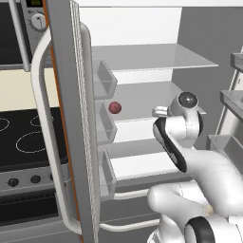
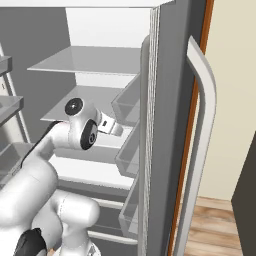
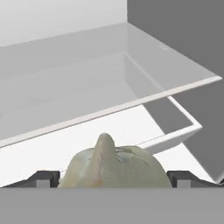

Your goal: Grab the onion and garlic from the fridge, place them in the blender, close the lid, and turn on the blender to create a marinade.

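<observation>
The fridge [image 1: 71, 118] stands open, and my arm reaches in over its white shelves. The garlic [image 3: 114, 165], a pale yellowish bulb with a pointed tip, is held in the hand, off the shelf. It sits between the two dark fingertips [image 3: 43, 178] of my gripper [image 3: 113, 178], which is closed on it. From the right base view the hand [image 2: 111, 126] is level with the middle shelf. The onion [image 1: 115, 107], a small dark red ball, rests on the middle shelf at its left end, beside the door bins.
The open fridge door [image 2: 167, 110] with its long white handle [image 2: 205, 125] and clear bins [image 2: 127, 150] stands close on the arm's side. A black cooktop [image 1: 23, 137] and oven front lie left of the door. More bins [image 1: 232, 99] line the other side.
</observation>
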{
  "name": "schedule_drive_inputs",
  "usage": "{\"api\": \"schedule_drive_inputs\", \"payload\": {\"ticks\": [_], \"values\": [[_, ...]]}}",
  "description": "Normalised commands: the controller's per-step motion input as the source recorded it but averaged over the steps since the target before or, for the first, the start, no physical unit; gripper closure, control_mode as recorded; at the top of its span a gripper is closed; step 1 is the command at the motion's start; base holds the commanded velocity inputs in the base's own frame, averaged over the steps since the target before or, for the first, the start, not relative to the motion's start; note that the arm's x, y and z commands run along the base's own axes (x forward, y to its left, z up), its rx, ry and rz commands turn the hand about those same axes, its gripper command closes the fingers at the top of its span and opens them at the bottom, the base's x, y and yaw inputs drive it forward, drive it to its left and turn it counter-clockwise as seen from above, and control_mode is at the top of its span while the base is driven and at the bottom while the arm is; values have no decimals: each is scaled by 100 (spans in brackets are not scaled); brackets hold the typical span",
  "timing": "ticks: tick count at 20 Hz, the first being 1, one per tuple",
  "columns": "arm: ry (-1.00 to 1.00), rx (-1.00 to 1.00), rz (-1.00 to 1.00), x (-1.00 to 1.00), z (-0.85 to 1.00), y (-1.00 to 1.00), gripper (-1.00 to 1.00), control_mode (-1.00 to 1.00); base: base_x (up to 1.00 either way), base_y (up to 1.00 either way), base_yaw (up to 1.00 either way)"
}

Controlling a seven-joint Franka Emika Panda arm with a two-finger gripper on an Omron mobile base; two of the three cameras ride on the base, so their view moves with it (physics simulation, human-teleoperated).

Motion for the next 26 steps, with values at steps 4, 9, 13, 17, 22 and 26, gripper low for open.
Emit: {"api": "schedule_drive_inputs", "payload": {"ticks": [4, 9, 13, 17, 22, 26], "values": [[9, 2, 1, -99, 91, 34, 100, -100, 0, 0, 0], [25, 10, 5, -76, 90, 31, 100, -100, 0, 0, 0], [36, 14, 14, -37, 58, 19, 100, -100, 0, 0, 0], [16, 7, 12, -2, 15, 10, 100, -100, 0, 0, 0], [0, 0, 0, -4, 0, 0, 100, -100, 0, 0, 0], [0, 0, 0, -23, 0, 0, 100, 100, -29, 0, 0]]}}
